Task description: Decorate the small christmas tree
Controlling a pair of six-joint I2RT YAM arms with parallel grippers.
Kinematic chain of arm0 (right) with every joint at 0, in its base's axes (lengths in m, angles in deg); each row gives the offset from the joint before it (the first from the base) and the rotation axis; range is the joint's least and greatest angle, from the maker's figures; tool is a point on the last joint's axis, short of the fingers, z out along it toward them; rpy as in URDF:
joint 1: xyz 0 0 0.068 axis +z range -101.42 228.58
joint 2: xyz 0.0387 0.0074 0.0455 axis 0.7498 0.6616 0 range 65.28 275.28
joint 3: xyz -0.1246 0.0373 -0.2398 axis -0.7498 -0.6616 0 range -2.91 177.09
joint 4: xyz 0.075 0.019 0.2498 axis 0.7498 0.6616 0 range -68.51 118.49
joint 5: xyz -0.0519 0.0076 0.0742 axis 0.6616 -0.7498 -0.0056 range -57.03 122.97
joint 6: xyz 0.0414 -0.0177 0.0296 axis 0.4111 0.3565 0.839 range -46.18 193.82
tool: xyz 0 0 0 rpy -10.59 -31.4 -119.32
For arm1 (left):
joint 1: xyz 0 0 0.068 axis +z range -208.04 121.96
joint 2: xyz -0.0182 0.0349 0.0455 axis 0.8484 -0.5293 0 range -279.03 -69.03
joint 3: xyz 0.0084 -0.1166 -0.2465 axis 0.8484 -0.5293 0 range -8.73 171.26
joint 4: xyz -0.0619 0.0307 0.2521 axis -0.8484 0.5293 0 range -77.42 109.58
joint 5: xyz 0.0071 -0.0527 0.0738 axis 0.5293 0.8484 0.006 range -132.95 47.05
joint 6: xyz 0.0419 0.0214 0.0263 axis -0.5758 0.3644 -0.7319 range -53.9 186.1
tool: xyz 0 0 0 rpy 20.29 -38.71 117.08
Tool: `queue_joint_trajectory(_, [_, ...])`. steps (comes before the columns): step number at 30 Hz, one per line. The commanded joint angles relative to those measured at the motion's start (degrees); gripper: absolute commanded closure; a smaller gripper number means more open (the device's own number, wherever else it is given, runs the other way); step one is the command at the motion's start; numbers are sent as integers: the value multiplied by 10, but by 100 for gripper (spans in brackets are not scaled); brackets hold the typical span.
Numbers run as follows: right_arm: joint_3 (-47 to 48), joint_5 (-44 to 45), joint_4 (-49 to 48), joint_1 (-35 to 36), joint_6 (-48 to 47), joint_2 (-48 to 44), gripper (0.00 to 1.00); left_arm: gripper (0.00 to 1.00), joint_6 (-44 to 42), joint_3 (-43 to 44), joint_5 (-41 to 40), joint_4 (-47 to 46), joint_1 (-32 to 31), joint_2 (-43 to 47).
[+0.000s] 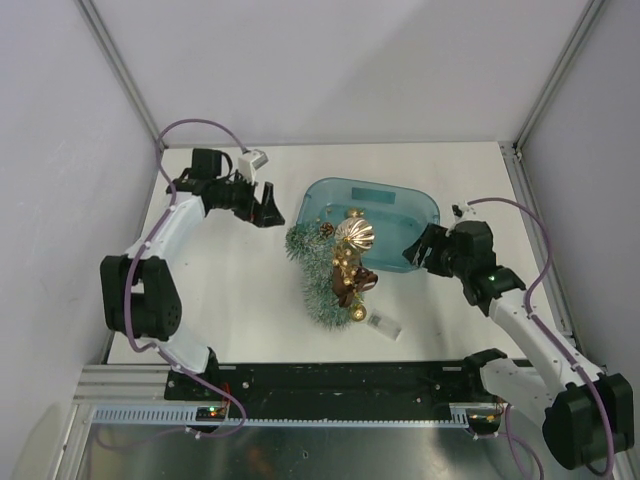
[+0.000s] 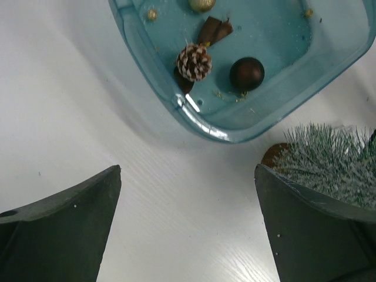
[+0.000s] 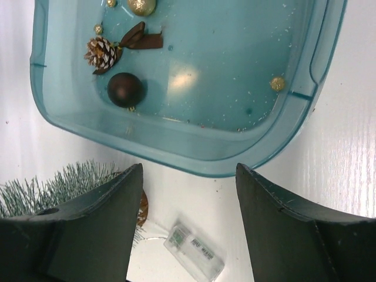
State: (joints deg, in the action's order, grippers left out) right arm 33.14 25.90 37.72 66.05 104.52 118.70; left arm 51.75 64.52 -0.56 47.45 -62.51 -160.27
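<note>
The small christmas tree point(image 1: 318, 275), frosted green, is on the table just in front of the teal tub point(image 1: 395, 215). A ribbed gold ball point(image 1: 354, 235), a brown bow point(image 1: 356, 282) and small gold balls sit on it. My left gripper point(image 1: 268, 205) is open and empty to the left of the tub; its wrist view point(image 2: 188, 170) shows bare table between the fingers and the tree point(image 2: 329, 155) at right. My right gripper point(image 1: 415, 248) is open and empty at the tub's front right; its wrist view point(image 3: 189, 170) shows it over the tub's rim point(image 3: 194, 154).
In the tub lie a pine cone point(image 3: 101, 53), a dark brown ball point(image 3: 124, 89), a brown ribbon point(image 3: 141, 38) and small gold balls point(image 3: 277, 83). A clear battery pack point(image 3: 194, 251) with a wire lies by the tree's base point(image 1: 385, 325). Walls enclose the table.
</note>
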Motion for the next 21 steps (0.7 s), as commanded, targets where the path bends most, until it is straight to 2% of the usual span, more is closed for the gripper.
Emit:
queue_joint_trajectory(1, [14,-14,-58,-14,9,17,32,0,16,68,1,-18,-27,-42])
queue_joint_trajectory(7, [17,-21,-78,-58,-9,44,32,0,28,165,-30,-17,-68,-127])
queue_joint_trajectory(12, [22,-43,-66,-95,-18,71,38,0,40,230,-68,-17,-88,-202])
queue_joint_trajectory(21, [-9,-97,-33,-58,10,-16,43,0,46,242,-75,-18,-89,-246])
